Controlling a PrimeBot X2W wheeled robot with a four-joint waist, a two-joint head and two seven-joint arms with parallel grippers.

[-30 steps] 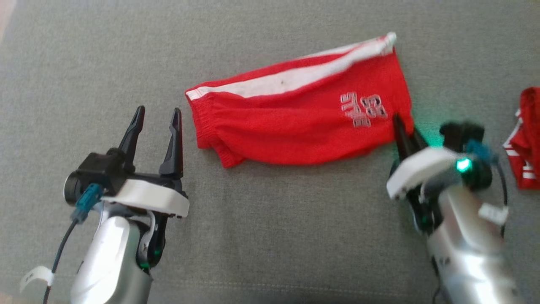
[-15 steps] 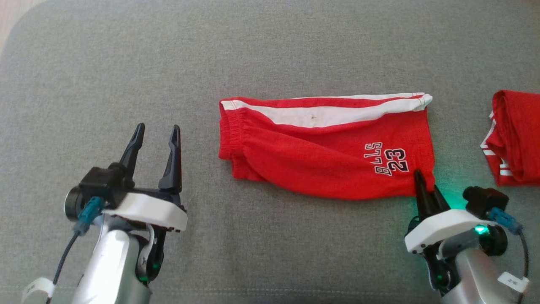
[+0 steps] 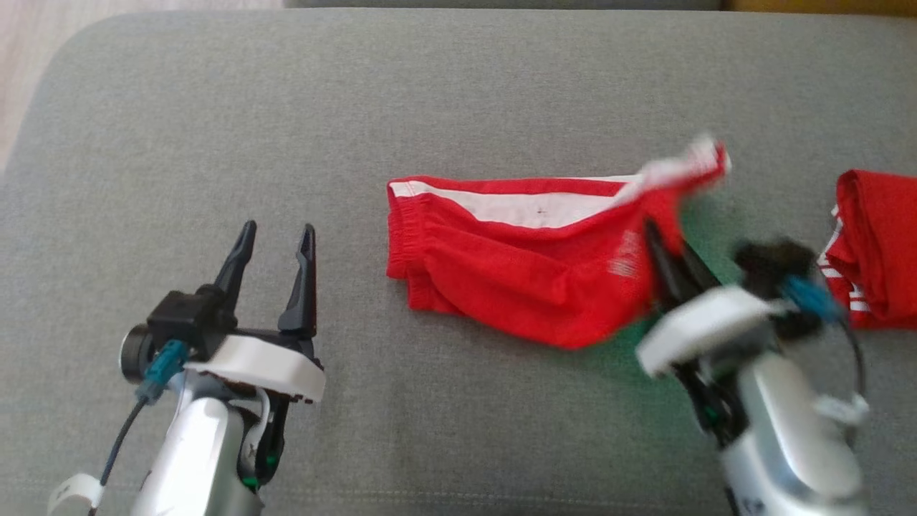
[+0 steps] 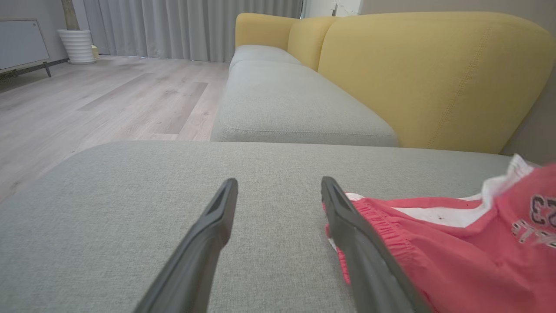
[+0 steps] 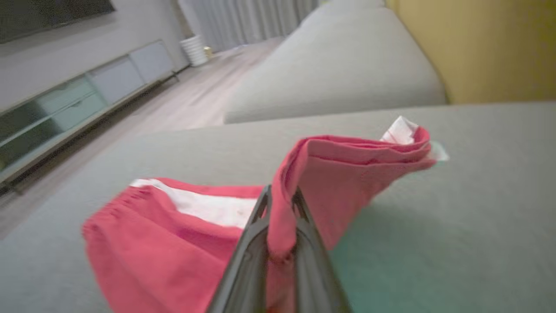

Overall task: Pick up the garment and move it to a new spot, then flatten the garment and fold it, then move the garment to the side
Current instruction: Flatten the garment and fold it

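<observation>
The garment [image 3: 530, 265] is a pair of red shorts with a white side stripe, lying on the grey cushion [image 3: 430, 107]. Its right end is lifted off the cushion and curls leftward. My right gripper [image 3: 655, 236] is shut on that right hem; the cloth is pinched between the fingers [image 5: 280, 204] in the right wrist view. My left gripper [image 3: 276, 236] stands open to the left of the shorts, empty. In the left wrist view its right finger [image 4: 347, 217] is close beside the elastic waistband [image 4: 382, 226].
A second red garment [image 3: 874, 244] lies bunched at the right edge of the cushion. A yellow sofa back [image 4: 434, 74] rises behind, with more grey seat cushions [image 4: 286, 104] and wooden floor [image 4: 87, 100] to the left.
My right gripper has lifted the shorts' right hem and carried it up and to the left. The head camera has shifted. The left gripper stays open beside the waistband.
</observation>
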